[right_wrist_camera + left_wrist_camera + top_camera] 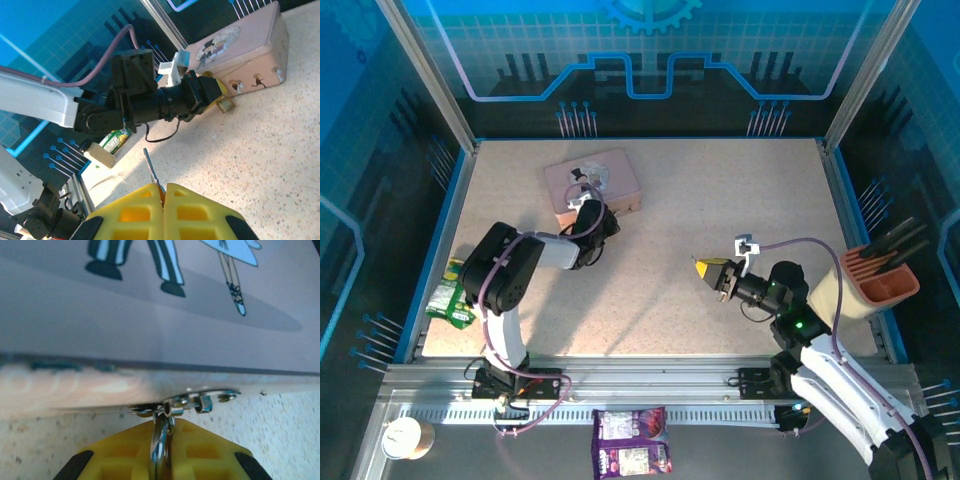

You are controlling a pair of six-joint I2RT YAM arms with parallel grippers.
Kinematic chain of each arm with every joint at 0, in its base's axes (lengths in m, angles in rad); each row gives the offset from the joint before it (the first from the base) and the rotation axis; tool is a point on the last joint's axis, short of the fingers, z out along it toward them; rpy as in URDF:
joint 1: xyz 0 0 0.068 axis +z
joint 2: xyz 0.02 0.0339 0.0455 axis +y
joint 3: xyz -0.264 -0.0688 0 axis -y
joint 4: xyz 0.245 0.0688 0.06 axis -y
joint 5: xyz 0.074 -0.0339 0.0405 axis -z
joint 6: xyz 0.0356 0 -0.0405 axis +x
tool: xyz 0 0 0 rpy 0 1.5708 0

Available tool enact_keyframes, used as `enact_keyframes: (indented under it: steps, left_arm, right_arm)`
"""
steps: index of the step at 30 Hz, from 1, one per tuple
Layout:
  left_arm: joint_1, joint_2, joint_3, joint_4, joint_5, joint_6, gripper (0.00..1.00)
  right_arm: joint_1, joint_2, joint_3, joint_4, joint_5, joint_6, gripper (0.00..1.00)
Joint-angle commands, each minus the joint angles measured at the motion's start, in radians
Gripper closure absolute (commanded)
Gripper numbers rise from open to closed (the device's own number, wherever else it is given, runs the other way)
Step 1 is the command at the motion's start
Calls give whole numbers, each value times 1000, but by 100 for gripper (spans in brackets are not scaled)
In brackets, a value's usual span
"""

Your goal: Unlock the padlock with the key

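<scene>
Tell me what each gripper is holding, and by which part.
Right gripper pinches the key by its head, blade sticking out. Left gripper grips the padlock by its silvery shackle.

The table (670, 200) is beige with fine dark speckles. Toward its far edge, the tin (610, 175) is pale pink, printed with cartoon figures in black, white and light blue. The padlock (226, 104) seems brass-gold, though it is tiny in the right wrist view; its shackle (161, 437) is shiny silver. The key (150, 167) is silvery. The left gripper (162, 430) and right gripper (163, 192) are yellow with black corners. The cables (800, 245) are purple. A green packet (448, 295) lies at the table's left edge, and an orange holder (885, 280) stands at the right edge.
</scene>
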Motion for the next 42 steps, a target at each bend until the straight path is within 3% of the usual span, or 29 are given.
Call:
enact_keyframes:
  steps: [1, 10, 28, 33, 42]
  left_arm:
    - [5, -78, -48, -45, 66, 88, 97]
    - [-78, -156, -104, -125, 184, 158, 98]
    - [-282, -148, -84, -183, 322, 237, 99]
    - [-288, -198, -145, -205, 297, 239, 89]
    - [-294, -328, -321, -89, 231, 166, 60]
  right_arm:
    - [-15, 20, 29, -67, 6, 37, 100]
    - [6, 73, -1, -76, 25, 95, 100]
    - [189, 148, -33, -93, 182, 129, 100]
    - [234, 179, -40, -75, 221, 144, 100]
    - [296, 214, -40, -56, 275, 165, 100]
